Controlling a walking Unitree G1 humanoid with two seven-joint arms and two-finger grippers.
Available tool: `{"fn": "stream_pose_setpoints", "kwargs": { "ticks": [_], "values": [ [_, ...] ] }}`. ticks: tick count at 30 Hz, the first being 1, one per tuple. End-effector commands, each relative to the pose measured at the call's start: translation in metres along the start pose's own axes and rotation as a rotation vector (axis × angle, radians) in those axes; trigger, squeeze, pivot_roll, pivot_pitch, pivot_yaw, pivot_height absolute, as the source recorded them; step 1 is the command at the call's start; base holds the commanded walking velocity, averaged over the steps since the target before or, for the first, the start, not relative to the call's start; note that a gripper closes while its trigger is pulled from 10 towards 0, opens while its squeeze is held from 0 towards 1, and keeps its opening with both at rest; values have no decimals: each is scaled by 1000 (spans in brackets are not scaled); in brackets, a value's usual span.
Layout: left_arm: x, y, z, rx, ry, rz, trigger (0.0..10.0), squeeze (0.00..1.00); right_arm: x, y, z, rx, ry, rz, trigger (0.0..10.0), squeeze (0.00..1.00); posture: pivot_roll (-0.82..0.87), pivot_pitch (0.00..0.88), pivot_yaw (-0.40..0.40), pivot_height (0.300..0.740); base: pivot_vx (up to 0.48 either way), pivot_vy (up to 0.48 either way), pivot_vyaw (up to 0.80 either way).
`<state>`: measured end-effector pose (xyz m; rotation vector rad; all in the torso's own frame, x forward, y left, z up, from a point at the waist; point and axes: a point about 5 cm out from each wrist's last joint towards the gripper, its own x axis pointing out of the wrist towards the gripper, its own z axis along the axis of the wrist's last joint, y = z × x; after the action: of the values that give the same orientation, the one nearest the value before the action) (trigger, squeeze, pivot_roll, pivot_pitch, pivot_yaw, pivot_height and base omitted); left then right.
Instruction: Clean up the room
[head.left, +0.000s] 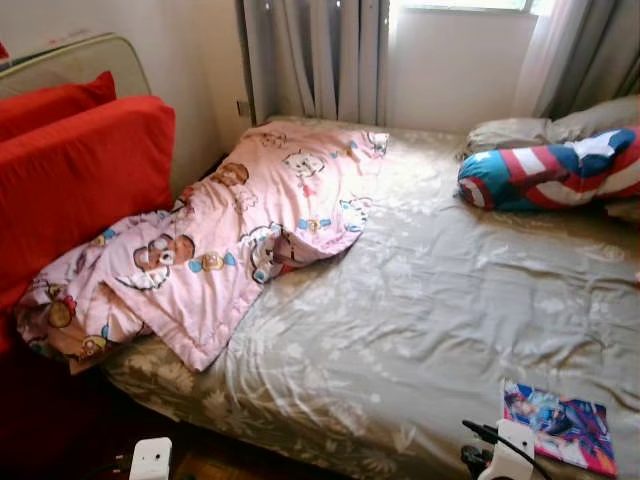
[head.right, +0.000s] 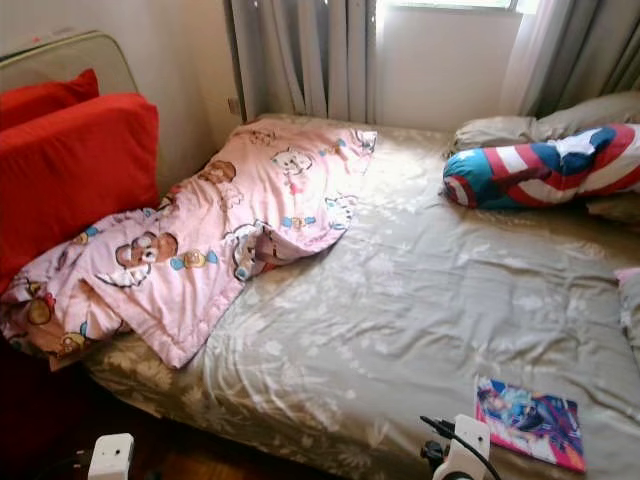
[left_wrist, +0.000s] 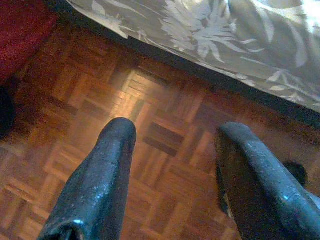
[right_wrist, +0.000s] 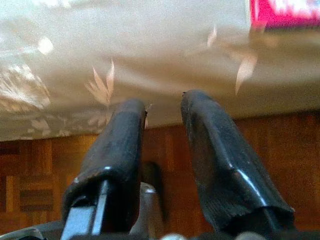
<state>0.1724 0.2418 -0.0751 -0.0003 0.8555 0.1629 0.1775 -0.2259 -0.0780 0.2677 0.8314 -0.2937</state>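
A pink cartoon-print blanket (head.left: 230, 235) lies crumpled across the left side of the bed and hangs over its left corner. A colourful magazine (head.left: 560, 425) rests flat near the bed's front right edge. A red, white and blue bolster pillow (head.left: 555, 170) lies at the back right. My left gripper (left_wrist: 175, 129) is open and low over the parquet floor beside the bed's edge, holding nothing. My right gripper (right_wrist: 164, 102) is open with a narrow gap, just below the bed's front edge, with the magazine (right_wrist: 285, 11) close above it.
The bed (head.left: 420, 300) has a grey-olive floral cover. Red cushions (head.left: 70, 170) are stacked against the wall at left. Grey pillows (head.left: 520, 130) lie at the headboard end under curtains (head.left: 315, 60). Brown parquet floor (left_wrist: 100, 100) runs along the front of the bed.
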Motion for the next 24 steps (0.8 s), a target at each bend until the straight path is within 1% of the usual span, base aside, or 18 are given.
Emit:
{"fn": "stream_pose_setpoints", "kwargs": {
  "ticks": [1,24],
  "values": [
    [-1,3,-3,-2,12,8,10000,0,0,0,-1,10,3,-2,10000,0,-103,0,33,740,0,480,0],
    [-1,2,-3,-9,11,11,10000,0,0,-1,0,2,6,5,10000,0,-93,0,26,740,0,480,0]
  ]
}}
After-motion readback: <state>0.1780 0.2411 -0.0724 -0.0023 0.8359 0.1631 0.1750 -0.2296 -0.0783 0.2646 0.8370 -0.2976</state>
